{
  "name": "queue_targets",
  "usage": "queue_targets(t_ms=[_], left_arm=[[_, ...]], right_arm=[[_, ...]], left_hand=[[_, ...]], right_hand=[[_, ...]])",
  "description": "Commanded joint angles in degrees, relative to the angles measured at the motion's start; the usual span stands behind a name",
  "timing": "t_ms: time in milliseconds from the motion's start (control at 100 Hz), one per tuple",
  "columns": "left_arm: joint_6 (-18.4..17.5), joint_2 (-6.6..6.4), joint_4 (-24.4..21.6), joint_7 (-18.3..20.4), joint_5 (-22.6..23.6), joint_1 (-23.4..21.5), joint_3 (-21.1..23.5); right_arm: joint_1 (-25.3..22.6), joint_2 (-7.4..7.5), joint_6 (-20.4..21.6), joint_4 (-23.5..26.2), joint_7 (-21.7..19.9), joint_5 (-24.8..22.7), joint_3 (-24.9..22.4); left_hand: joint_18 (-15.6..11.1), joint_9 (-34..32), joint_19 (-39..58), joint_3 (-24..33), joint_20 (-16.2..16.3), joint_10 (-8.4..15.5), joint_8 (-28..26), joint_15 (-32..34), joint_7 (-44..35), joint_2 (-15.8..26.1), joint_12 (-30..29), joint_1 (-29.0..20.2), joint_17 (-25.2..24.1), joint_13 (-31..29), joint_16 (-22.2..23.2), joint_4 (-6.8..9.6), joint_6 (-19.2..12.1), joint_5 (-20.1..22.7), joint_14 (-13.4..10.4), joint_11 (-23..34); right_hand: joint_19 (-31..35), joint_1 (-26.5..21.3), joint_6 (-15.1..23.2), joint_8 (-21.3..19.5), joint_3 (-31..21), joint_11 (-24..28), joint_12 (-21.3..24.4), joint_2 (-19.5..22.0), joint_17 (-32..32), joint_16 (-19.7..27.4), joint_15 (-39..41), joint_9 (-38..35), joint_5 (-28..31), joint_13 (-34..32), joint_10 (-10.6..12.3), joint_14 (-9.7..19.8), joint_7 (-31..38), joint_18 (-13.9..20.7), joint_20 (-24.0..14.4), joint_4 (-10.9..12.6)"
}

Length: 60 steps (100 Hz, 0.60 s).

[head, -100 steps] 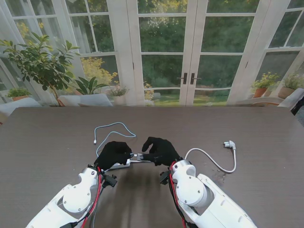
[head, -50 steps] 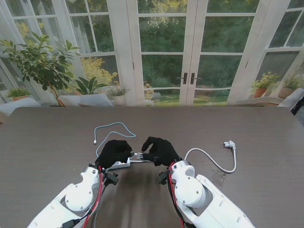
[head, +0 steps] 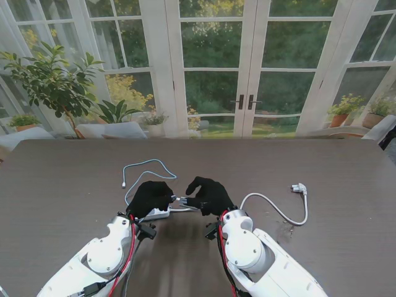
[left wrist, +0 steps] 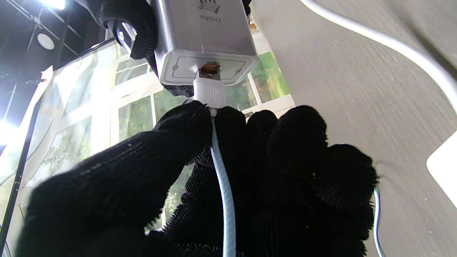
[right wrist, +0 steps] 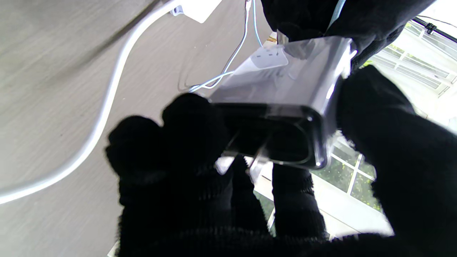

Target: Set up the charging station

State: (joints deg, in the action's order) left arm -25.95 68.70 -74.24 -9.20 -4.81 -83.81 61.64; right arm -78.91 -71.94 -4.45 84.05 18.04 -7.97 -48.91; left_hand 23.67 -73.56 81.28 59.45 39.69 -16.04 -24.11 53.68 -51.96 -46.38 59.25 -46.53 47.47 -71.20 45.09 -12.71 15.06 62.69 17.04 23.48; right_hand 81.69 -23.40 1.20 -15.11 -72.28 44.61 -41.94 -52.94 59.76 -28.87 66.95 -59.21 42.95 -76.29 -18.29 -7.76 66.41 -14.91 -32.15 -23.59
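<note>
My right hand (head: 210, 195) is shut on a silvery charger block (right wrist: 282, 96), its metal prongs pointing back at the wrist camera. My left hand (head: 150, 196) is shut on the white USB plug (left wrist: 210, 93) of a pale blue cable (left wrist: 223, 192). The plug's metal tip is at the port on the charger block's (left wrist: 203, 39) end face, not yet pushed in. Both hands meet just above the table, near me. The cable (head: 145, 166) loops away across the table to its free end. A white power strip (head: 158, 213) lies under my left hand, mostly hidden.
The strip's thick white cord (head: 281, 210) curves right to a plug (head: 299, 187) lying on the dark wooden table (head: 334, 167). Glass doors and potted plants stand beyond the table's far edge.
Both hands have barely moved, and the small gap between them looks the same.
</note>
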Motion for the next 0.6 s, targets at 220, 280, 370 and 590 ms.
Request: queue_targets(t_ms=[220,280,370,590], left_arm=[[-1.3,1.87,-0.7,3.3,-2.3,0.4,-2.4],[-1.3,1.87,-0.6,3.4,-2.3,0.5,-2.7],[-1.4,1.84,-0.4,3.6,-2.3,0.7,-3.0],[-1.4,1.87,0.1,3.9,-2.1,1.5,-3.9]], right_arm=[[0.1,-2.33,0.8,0.8,0.0,0.9,1.6],[0.2,-2.5,0.7,0.7,0.4,1.0,1.7],[0.3,-2.63,0.6,0.6,0.6,1.1,1.8],[0.4,-2.73,0.7,0.5,0.7,1.3,2.1]], left_hand=[[-3.7,-3.4,-1.7,0.5,-0.1,3.6,1.6,1.2,-1.2,-2.8,-0.2,-3.0,1.0,-0.9,-0.6,-0.36,-8.4,2.9,-2.2,0.0],[-3.7,-3.4,-1.8,0.5,-0.1,3.7,1.6,1.2,-1.2,-2.7,-0.1,-2.9,1.0,-0.9,-0.6,-0.38,-8.5,2.9,-2.3,0.1],[-3.7,-3.4,-1.8,0.5,-0.1,3.6,1.6,1.2,-1.2,-2.7,-0.1,-2.9,1.0,-0.8,-0.6,-0.36,-8.4,2.9,-2.2,0.0],[-3.7,-3.3,-1.8,0.5,0.0,3.4,1.7,1.2,-1.1,-2.5,-0.1,-2.9,0.8,-0.8,-0.6,-0.33,-8.2,2.8,-2.1,0.0]], right_hand=[[-0.7,-9.0,-0.4,-0.9,-9.2,6.2,-3.1,1.6,0.5,-9.9,-3.2,-5.2,1.1,0.9,10.7,6.3,15.5,4.3,0.4,4.2],[-0.7,-9.0,-0.4,-0.9,-9.2,6.2,-3.0,1.6,0.6,-9.9,-3.2,-5.2,1.1,0.9,10.6,6.3,15.5,4.2,0.4,4.2],[-0.7,-9.1,-0.4,-0.9,-9.3,6.2,-3.0,1.6,0.6,-10.0,-3.2,-5.3,1.1,0.9,10.6,6.3,15.5,4.1,0.4,4.2],[-0.7,-9.2,-0.4,-1.0,-9.2,6.1,-3.1,1.5,0.6,-10.0,-3.2,-5.2,1.1,0.9,10.5,6.5,15.4,4.3,0.4,4.2]])
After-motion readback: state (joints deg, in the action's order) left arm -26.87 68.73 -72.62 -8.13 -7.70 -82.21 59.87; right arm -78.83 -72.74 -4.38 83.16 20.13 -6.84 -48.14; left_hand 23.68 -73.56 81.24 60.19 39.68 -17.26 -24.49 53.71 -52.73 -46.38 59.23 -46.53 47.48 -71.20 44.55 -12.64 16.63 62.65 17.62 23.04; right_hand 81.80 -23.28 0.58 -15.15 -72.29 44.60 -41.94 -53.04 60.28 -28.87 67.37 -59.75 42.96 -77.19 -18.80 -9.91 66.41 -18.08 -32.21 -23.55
